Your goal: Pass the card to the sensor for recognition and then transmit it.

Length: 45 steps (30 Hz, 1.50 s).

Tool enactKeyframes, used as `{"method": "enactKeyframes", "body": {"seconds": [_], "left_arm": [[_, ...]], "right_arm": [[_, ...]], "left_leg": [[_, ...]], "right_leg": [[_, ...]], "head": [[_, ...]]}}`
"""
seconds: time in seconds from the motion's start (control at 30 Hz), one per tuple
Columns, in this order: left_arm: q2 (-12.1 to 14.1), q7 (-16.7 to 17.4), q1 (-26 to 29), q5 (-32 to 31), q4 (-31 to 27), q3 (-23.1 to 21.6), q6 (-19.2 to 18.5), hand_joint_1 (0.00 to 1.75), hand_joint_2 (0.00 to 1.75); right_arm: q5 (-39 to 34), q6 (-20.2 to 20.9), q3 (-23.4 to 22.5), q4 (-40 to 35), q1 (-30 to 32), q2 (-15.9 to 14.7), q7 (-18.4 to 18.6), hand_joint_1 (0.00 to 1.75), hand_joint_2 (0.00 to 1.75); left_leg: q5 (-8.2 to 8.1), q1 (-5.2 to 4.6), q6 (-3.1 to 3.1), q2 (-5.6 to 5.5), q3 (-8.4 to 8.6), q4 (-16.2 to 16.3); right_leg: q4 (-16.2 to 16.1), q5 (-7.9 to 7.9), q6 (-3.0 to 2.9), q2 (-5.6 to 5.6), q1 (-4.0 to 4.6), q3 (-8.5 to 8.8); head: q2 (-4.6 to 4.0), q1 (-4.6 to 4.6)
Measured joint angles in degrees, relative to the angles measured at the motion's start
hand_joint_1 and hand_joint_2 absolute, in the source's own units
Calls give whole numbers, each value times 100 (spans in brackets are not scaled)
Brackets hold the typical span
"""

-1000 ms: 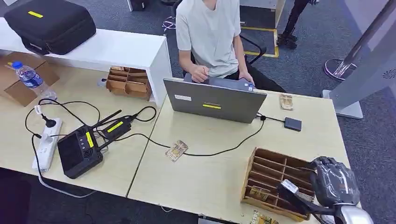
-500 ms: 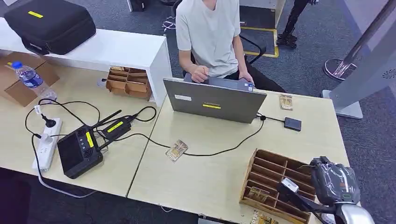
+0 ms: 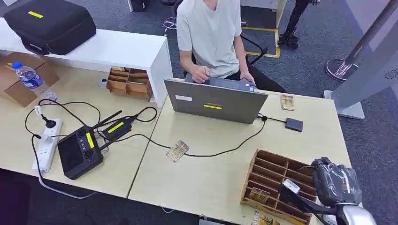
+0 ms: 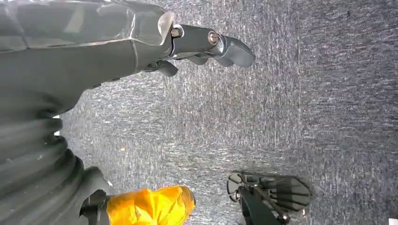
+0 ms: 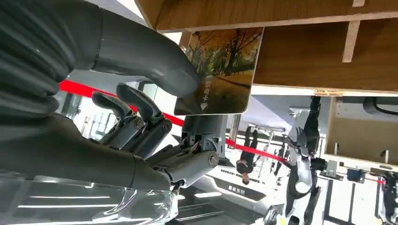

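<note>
Right hand (image 5: 141,117) pinches card (image 5: 220,75) by thumb at rack (image 3: 277,180); should lift it straight out, then carry to sensor (image 3: 294,124); left hand (image 4: 141,42) hangs, fingers loosely apart

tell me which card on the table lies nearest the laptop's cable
The card mid-table, just left of the looping black cable; the other card lies by the far edge.

I see the pale wooden desk (image 3: 211,173) carrying a brown slotted wooden card rack (image 3: 277,180) just beside my right robot hand (image 3: 335,183); farther off lie a grey laptop (image 3: 213,101), a small dark sensor pad (image 3: 294,124) and a black handheld controller (image 3: 79,151).
</note>
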Motion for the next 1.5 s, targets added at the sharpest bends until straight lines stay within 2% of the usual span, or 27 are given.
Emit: {"method": "enactKeyframes", "body": {"seconds": [0.37,0.73,1.37,1.5], "left_arm": [[-2,15,-1,-20,0,-2,-26,0,175],[-50,59,-2,-116,0,-2,-85,0,175],[-63,59,-5,-138,0,-2,-144,0,175],[-63,59,-5,-166,0,-2,-155,0,175]], "right_arm": [[0,-77,4,-74,-5,33,-63,175,175],[-293,-865,4,-472,-237,171,-415,175,175],[-197,-916,4,-514,-341,317,-424,175,175],[-135,-1089,4,-533,-349,341,-461,175,175]], "left_leg": [[0,0,0,-2,-2,0],[0,0,0,-2,-2,0],[0,0,0,-2,-3,0],[0,0,0,-2,-3,0]], "right_leg": [[0,0,0,-2,0,0],[0,0,0,-1,0,0],[0,0,0,-2,0,0],[1,0,0,-2,0,0]], "head": [[0,0],[0,0],[0,0],[0,0]]}}
